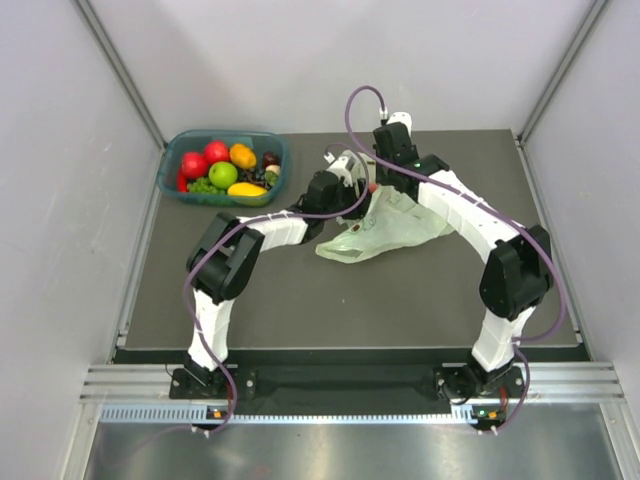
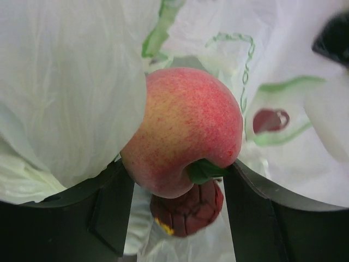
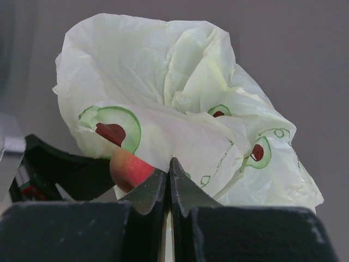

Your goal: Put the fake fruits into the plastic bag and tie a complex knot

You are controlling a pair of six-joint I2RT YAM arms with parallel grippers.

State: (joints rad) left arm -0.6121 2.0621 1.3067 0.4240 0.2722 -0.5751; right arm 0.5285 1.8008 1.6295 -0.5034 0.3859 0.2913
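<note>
Presently the peach (image 2: 185, 125) sits squarely between the two fingers (image 2: 109, 207) of the left gripper (image 2: 179, 170), its green leaf turned toward the right-hand finger. That gripper stands moderately wide, and both fingers press against the peach's flanks, so the fruit is held. The held peach hangs at the mouth of the plastic bag (image 1: 400, 225), with pale green film on every side of it in the left wrist view. Just beneath the peach, inside the bag, lies a dark red fruit (image 2: 186, 210) with a pebbled skin.

The right gripper (image 3: 169, 173) is fully closed. A pale strip of film shows between its fingers, so it pinches the bag's near edge, with the crumpled bag rising directly beyond the fingertips. From that wrist the peach shows just left of the closed fingers, half hidden behind the film.

The bag lies crumpled at the middle of the dark table (image 1: 300, 300), between the two arms. Well apart from it, at the far left corner, the teal tub (image 1: 277, 150) holds the other fake fruits (image 1: 223, 174): red apples, a green apple, an orange, a mango and grapes.
</note>
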